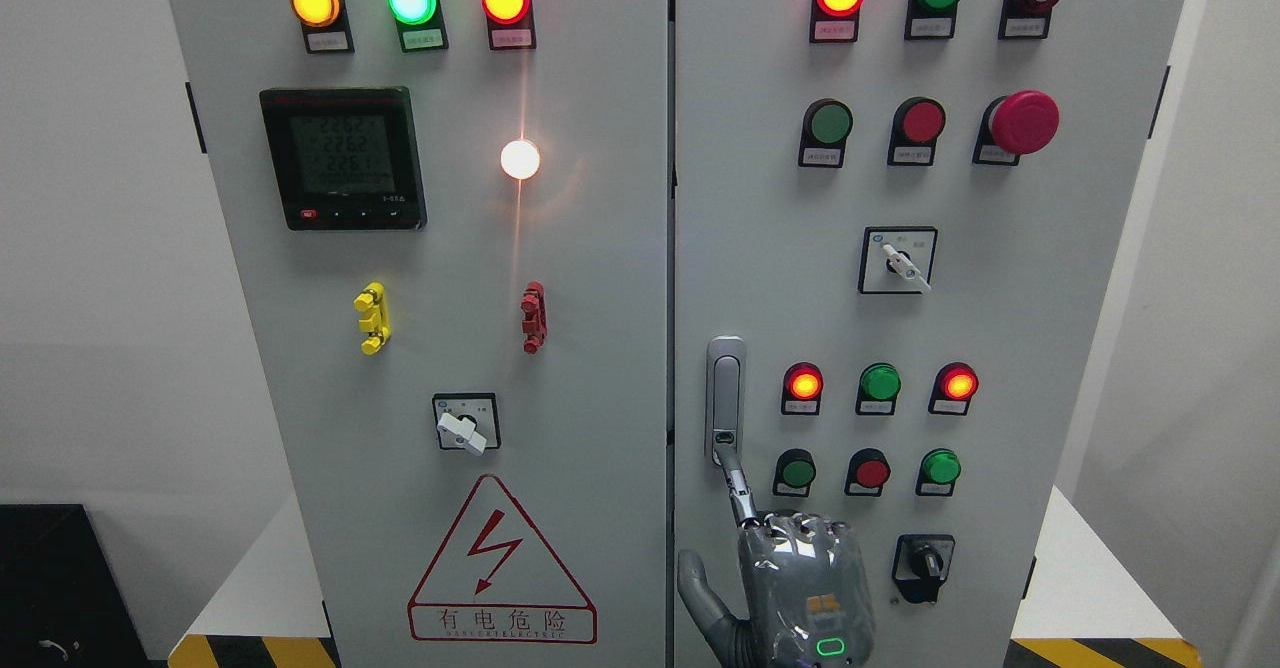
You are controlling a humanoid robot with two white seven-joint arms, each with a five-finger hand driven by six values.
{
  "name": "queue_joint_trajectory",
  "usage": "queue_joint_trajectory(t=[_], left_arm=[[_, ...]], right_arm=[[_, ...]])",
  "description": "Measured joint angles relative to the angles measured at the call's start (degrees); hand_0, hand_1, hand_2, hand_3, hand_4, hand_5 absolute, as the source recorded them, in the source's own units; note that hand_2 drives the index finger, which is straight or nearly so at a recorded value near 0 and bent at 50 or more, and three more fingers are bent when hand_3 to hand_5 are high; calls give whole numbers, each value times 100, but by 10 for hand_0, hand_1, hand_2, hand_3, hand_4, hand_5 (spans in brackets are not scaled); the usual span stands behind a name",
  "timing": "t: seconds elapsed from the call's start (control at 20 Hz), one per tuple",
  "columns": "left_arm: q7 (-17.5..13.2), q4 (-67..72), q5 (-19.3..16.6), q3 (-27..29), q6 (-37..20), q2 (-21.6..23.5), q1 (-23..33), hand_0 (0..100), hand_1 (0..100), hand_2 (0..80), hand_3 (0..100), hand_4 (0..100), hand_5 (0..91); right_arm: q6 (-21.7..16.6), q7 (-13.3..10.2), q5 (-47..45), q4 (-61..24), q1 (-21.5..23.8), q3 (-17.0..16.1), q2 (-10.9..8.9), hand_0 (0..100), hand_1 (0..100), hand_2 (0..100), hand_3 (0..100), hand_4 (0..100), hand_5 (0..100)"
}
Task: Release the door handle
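Observation:
The silver door handle (725,398) stands upright on the left edge of the right cabinet door (1000,328). My right hand (800,588) comes up from the bottom edge just below it. Its index finger (738,488) stretches upward and its tip touches the handle's lower end near the lock button. The thumb (700,593) sticks out to the left, and the other fingers are bent at the knuckles toward the door. Nothing is grasped. The left hand is out of view.
The right door carries lit and unlit push buttons (880,383), a red mushroom stop button (1022,123) and two rotary switches (898,260). The left door (440,398) has a meter, lamps, a selector switch and a hazard sign (500,568). White walls flank the cabinet.

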Motion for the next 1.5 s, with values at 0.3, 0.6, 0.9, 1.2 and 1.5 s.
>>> queue_joint_trajectory(t=[0.3,0.6,0.9,1.2,1.5], left_arm=[[0,0,0,1,0,0,0,120,556,0,0,0,0],[0,0,0,1,0,0,0,120,556,0,0,0,0],[0,0,0,2,0,0,0,120,556,0,0,0,0],[0,0,0,2,0,0,0,120,556,0,0,0,0],[0,0,0,1,0,0,0,120,556,0,0,0,0]], right_arm=[[34,3,20,71,-97,11,0,512,287,0,1000,1000,1000],[99,3,26,125,-148,10,1,513,287,0,1000,1000,1000],[153,3,29,194,-167,8,2,513,286,0,1000,1000,1000],[186,4,30,250,-200,12,2,515,285,0,1000,1000,1000],[195,23,30,282,-208,12,3,517,286,0,1000,1000,1000]])
